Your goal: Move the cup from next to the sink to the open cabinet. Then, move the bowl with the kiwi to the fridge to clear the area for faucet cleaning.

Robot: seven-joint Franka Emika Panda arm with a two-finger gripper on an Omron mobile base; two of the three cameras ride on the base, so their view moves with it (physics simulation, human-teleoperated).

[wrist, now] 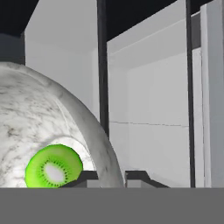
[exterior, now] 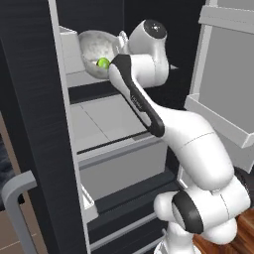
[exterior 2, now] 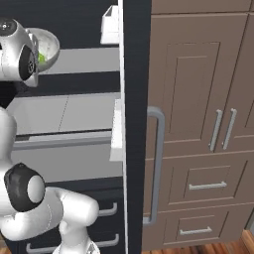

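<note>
The gripper (wrist: 109, 178) is clenched on the rim of the bowl (exterior: 96, 48), kiwi (exterior: 103, 63) inside, tilted over a fridge (exterior: 37, 124) shelf, door (exterior: 225, 74) open alongside

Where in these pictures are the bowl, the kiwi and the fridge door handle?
bowl (exterior: 93, 45): left base view, on its speckled inner wall.
kiwi (wrist: 54, 166): hand view, on its green cut face.
fridge door handle (exterior 2: 159, 163): right base view, on the grey upright bar.

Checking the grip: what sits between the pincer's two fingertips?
In the hand view, the rim of the speckled marble-look bowl stands between the dark fingertips of the pincer.
</note>
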